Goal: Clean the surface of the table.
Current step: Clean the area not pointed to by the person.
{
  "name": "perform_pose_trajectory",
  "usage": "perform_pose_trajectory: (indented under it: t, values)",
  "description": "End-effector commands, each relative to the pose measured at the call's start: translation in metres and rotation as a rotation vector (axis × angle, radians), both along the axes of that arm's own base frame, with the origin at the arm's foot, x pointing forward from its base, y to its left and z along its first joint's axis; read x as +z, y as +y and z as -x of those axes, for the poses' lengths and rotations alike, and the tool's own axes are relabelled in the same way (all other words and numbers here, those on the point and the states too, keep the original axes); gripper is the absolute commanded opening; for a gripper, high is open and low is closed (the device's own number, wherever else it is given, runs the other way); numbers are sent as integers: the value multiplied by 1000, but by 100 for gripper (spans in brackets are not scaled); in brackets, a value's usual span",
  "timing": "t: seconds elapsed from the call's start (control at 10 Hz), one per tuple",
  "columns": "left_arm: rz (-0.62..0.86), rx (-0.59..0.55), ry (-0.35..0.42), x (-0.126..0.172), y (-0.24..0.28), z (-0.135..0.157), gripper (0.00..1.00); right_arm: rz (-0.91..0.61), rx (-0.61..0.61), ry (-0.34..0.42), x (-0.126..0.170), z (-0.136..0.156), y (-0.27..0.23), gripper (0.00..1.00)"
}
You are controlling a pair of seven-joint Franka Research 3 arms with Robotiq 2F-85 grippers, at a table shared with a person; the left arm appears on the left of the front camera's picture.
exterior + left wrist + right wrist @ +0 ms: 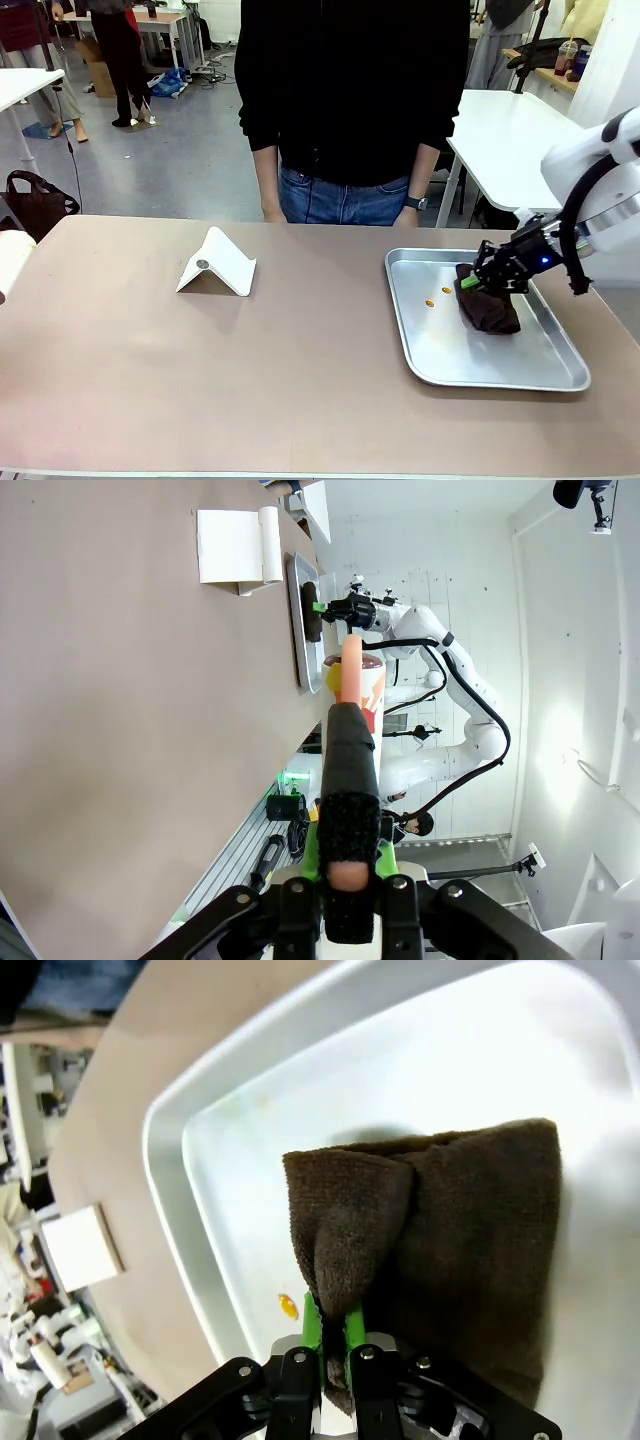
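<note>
While the right end effector (470,284) is pinched shut on a raised fold of the dark brown cloth (490,312), that cloth lies inside the steel tray (440,350) and not yet on the bench (250,380) you are meant to clean. Gripping a bunched ridge rather than a flat edge looks deliberate: it should keep the cloth down to wipe the tray floor and leave most of it free to drape as a wiping pad. Note the small orange crumbs (437,296) on the tray floor just beside the cloth, toward the bench's middle. The bench itself lies flat, and its long axis runs side to side between the two arms, so I judge long strokes along that line will suit it best. It fills the near part of the front view, with the tray on its right part and a white folded card (218,265) well apart to the left. Your left end effector (347,865) appears closed on a black-sleeved peach rod (350,770), held off the bench's left edge. A person (350,100) stands at the far side, clear of the tray.
</note>
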State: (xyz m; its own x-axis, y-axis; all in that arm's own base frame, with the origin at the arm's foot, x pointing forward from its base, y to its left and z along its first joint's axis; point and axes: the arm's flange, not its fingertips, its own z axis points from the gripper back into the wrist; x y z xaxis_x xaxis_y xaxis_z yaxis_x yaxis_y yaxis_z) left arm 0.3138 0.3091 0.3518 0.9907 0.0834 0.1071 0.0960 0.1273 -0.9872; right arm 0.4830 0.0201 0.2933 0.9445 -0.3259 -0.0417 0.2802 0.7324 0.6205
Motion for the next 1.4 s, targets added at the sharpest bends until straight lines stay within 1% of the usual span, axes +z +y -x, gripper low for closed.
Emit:
perform_pose_trajectory:
  t: [0.0, 0.3, 0.6, 0.9, 1.3]
  values:
    - [0, 1, 1, 4, -1, 3, 22, -41, 76, -13, -7, -7, 20, 10]
    - [0, 1, 1, 4, -1, 3, 22, -51, 208, 16, -22, -10, 67, 10]
    - [0, 1, 1, 4, -1, 3, 22, -46, 302, 59, -37, -7, 96, 10]
    - [0, 1, 1, 4, -1, 3, 22, -47, 291, 56, -39, -7, 91, 10]
    - [0, 1, 1, 4, -1, 3, 22, -37, 171, -1, -30, -9, 49, 10]
